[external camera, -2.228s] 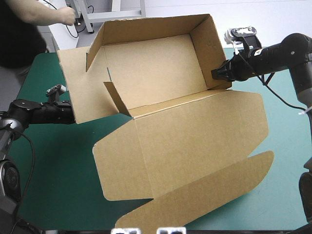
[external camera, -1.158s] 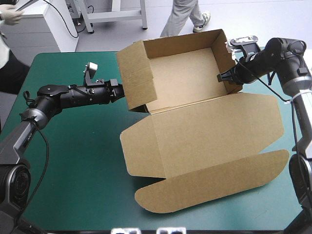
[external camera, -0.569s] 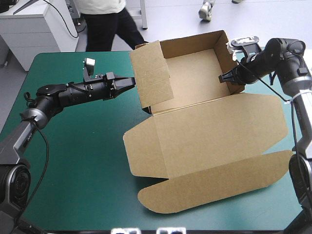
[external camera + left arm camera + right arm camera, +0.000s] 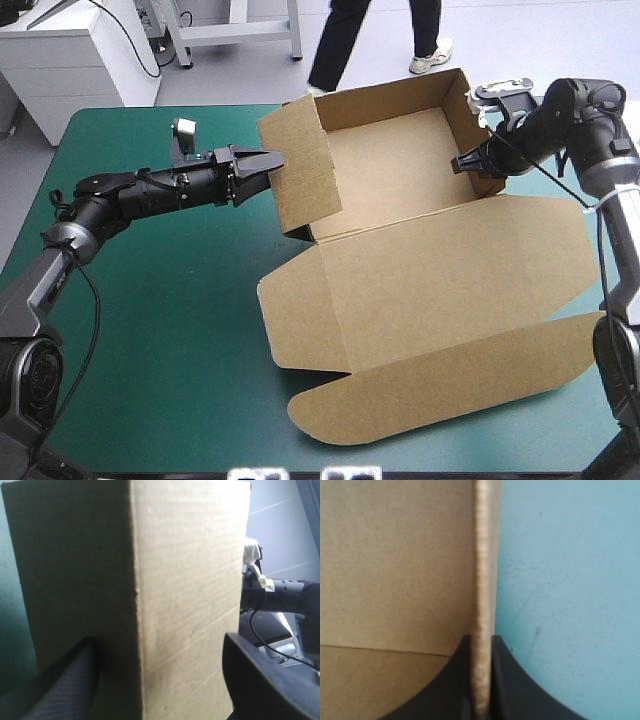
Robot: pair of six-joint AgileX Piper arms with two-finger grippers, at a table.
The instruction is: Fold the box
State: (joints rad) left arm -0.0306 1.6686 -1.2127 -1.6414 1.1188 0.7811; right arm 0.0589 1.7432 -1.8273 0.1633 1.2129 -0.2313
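Observation:
The brown box (image 4: 400,180) rests on the table as an open tray at the back, its lid (image 4: 440,290) lying flat toward the front. My left gripper (image 4: 265,165) is open, its fingers spread just outside the tray's left wall (image 4: 300,175), which leans outward. In the left wrist view that wall (image 4: 150,580) fills the space ahead of my left gripper (image 4: 159,640), and the fingers stand wide apart. My right gripper (image 4: 468,165) is shut on the tray's right wall (image 4: 465,120). The right wrist view shows the board's edge (image 4: 482,555) pinched in my right gripper (image 4: 481,647).
The lid's long rounded flap (image 4: 450,380) reaches close to the table's front edge. The teal-green cover (image 4: 150,330) lies bare to the left of and in front of the left arm. The right arm (image 4: 285,587) shows beyond the box in the left wrist view.
My left gripper has gone from shut to open beside the left wall. That wall has swung a little outward. The right gripper keeps its hold, and the box has shifted slightly.

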